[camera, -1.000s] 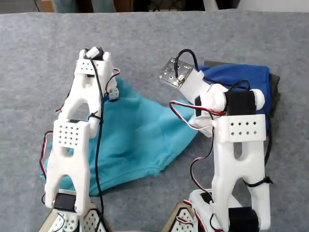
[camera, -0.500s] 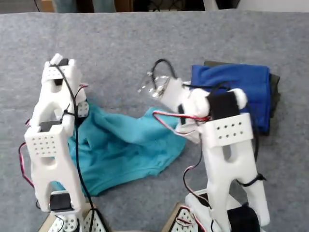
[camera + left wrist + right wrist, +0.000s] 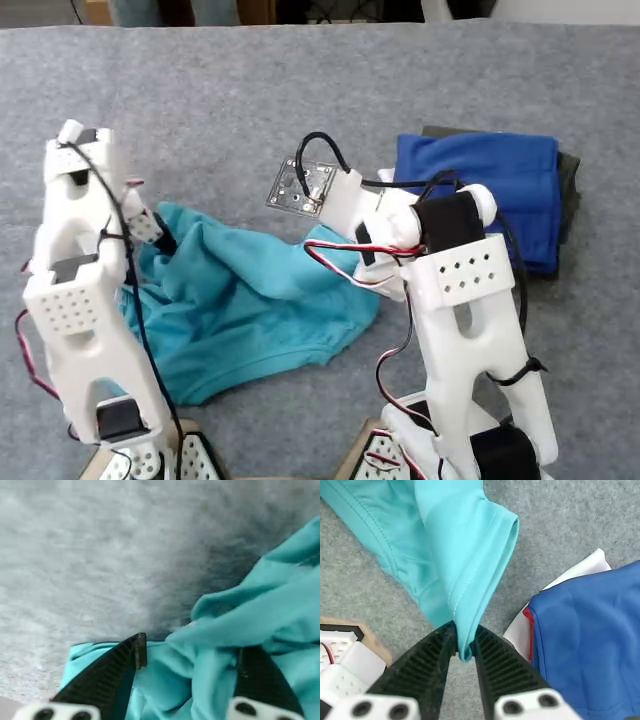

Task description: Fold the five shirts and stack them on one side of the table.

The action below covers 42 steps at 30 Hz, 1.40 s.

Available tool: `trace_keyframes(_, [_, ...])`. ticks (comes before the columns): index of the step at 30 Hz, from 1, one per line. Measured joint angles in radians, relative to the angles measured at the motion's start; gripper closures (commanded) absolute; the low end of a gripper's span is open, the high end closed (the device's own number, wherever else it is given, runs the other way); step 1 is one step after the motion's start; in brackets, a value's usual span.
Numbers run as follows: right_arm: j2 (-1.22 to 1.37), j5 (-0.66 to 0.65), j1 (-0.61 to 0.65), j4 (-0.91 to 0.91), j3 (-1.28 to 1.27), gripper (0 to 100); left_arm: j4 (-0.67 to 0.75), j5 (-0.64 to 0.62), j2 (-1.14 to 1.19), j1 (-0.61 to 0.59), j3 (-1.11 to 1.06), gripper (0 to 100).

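A teal shirt point(image 3: 250, 300) lies crumpled on the grey table, left of centre. My left gripper point(image 3: 190, 655) is at its far left part, with teal cloth bunched between the black fingers point(image 3: 125, 660) and draped over one of them. In the high view that gripper point(image 3: 160, 238) sits low on the cloth. My right gripper point(image 3: 463, 642) is shut on a hem of the teal shirt point(image 3: 465, 560), holding that corner up above the table. A folded blue shirt point(image 3: 480, 180) rests on a dark folded one point(image 3: 568, 190) at the right.
The table point(image 3: 300, 90) is covered in grey felt, with bare room at the back and far left. Under the blue shirt point(image 3: 590, 640) a white cloth edge point(image 3: 575, 575) with red trim shows. The arm bases stand at the front edge.
Both arms have swung left, the right one keeping its hold on the teal shirt. The shirt's upper edge has been dragged left and has bunched up, away from the blue stack.
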State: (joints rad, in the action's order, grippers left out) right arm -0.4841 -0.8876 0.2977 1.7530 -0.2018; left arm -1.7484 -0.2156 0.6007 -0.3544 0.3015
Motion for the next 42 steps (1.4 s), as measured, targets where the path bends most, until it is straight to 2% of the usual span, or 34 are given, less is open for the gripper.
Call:
trace_keyframes(7, [0.000, 0.000, 0.000, 0.000, 0.000, 98.4, -0.002, -0.009, -0.196, -0.063, 0.012, 68])
trace_keyframes(13, [0.000, 0.000, 0.000, 0.000, 0.000, 98.4, 0.000, -0.242, -0.236, 0.060, 0.164, 68])
trace_keyframes(18, [0.000, 0.000, 0.000, 0.000, 0.000, 98.4, 0.038, -0.428, -0.121, 0.169, 0.285, 68])
trace_keyframes(25, [0.000, 0.000, 0.000, 0.000, 0.000, 98.4, 0.029, -0.595, 0.155, 0.178, 0.442, 68])
trace_keyframes(31, [0.000, 0.000, 0.000, 0.000, 0.000, 98.4, 0.005, -0.644, 0.324, 0.163, 0.572, 73])
trace_keyframes(38, [0.000, 0.000, 0.000, 0.000, 0.000, 98.4, 0.005, -0.646, 0.384, 0.155, 0.611, 75])
trace_keyframes(42, [0.000, 0.000, 0.000, 0.000, 0.000, 98.4, 0.005, -0.647, 0.397, 0.149, 0.621, 85])
